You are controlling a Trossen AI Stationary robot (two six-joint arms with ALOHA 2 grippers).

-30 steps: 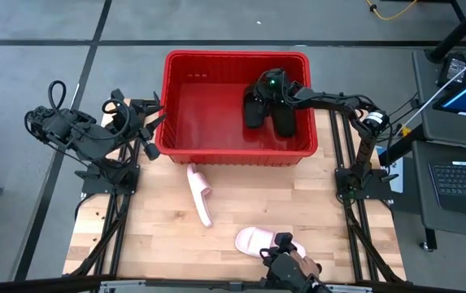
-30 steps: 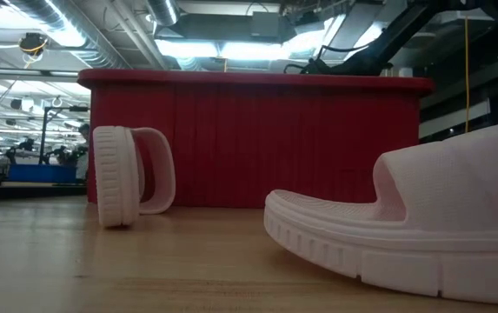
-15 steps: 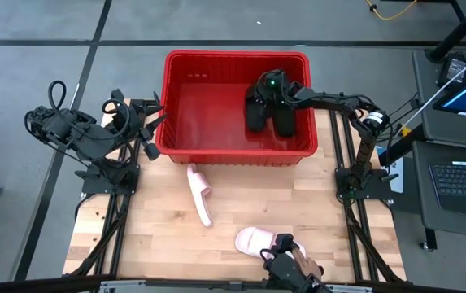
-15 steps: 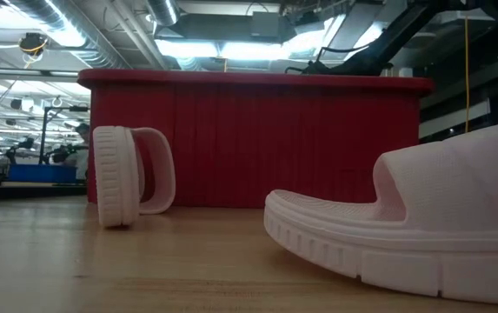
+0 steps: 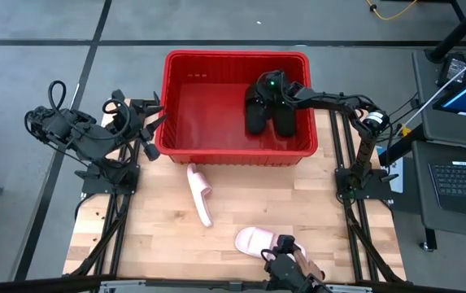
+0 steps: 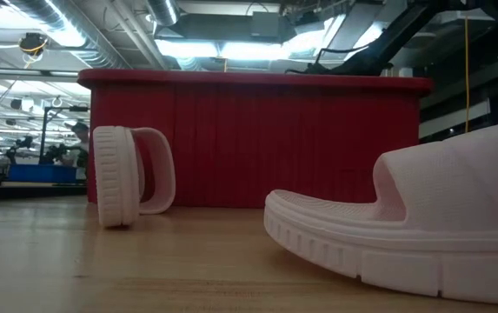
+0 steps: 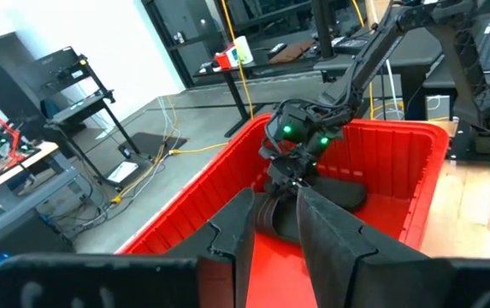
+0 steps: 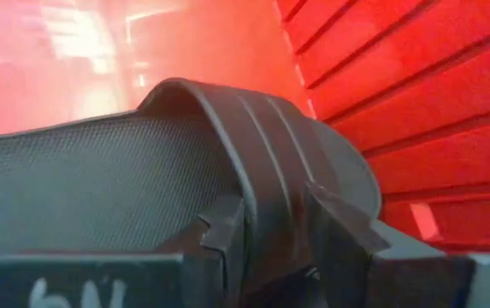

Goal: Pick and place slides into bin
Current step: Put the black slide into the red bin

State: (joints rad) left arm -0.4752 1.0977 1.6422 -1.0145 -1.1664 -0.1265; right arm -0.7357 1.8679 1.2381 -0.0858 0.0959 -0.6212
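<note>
In bin [image 5: 216, 114], two black slides [image 5: 269, 114], two pink [image 5: 200, 194] on table

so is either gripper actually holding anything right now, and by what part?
The right gripper straddles the strap of a black slide inside the bin, but whether it still grips cannot be told. The left gripper, parked beside the bin, holds nothing.

Two black slides [image 5: 268, 114] in red bin [image 5: 180, 59]; two pink slides [image 5: 201, 194] outside.
</note>
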